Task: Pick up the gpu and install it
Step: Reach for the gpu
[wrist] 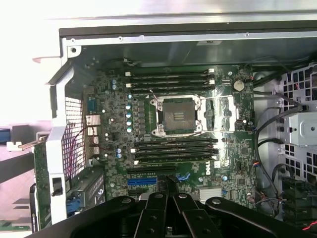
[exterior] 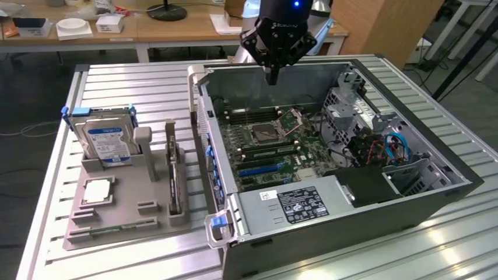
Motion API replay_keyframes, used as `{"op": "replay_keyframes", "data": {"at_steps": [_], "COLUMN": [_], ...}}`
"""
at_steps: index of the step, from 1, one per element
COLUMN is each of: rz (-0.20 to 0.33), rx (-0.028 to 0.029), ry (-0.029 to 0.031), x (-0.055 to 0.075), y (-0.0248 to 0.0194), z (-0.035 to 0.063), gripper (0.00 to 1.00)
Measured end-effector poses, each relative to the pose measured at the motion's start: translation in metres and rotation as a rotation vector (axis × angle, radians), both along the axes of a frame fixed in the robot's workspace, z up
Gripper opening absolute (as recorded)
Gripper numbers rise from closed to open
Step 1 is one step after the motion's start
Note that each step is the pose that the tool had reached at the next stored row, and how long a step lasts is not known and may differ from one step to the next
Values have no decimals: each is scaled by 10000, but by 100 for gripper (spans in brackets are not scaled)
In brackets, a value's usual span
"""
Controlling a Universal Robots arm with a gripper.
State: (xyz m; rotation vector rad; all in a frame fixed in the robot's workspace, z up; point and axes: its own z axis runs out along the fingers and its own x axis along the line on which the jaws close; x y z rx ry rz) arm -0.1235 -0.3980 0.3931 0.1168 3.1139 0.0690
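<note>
Hovering above the far end of the open computer case (exterior: pixel 365 227), the claw (exterior: pixel 273 80) points straight down with its fingers pressed together and nothing between them. We see it well apart from the gpu (exterior: pixel 172 169), which stands on its long edge in a slot of the grey holder (exterior: pixel 128 201). That holder sits just beside the case wall, toward the edge of the tabletop (exterior: pixel 140 81) on the exterior view's left. In the same holder the silver hard drive (exterior: pixel 107 142) stands upright at the far end, a square processor chip (exterior: pixel 97 191) lies flat, and a narrow green memory stick (exterior: pixel 116 228) lies along the near edge. The gpu stands between the hard drive and the case.

From the wrist view we look down past the closed claw onto the motherboard (wrist: pixel 111 134). It has the processor socket (wrist: pixel 176 115) in the middle, black memory slots on either side of it, and a blue slot (wrist: pixel 143 181) close to the claw. The case takes up the middle of the tabletop and reaches toward its edge on the exterior view's right.
</note>
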Motion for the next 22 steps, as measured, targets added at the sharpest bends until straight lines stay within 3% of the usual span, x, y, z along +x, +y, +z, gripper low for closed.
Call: {"op": "replay_keyframes", "data": {"at_steps": [22], "rz": [1], "rx": [-1], "ry": [45], "x": [-229], "y": [0], "z": [-47], "gripper": [11]}}
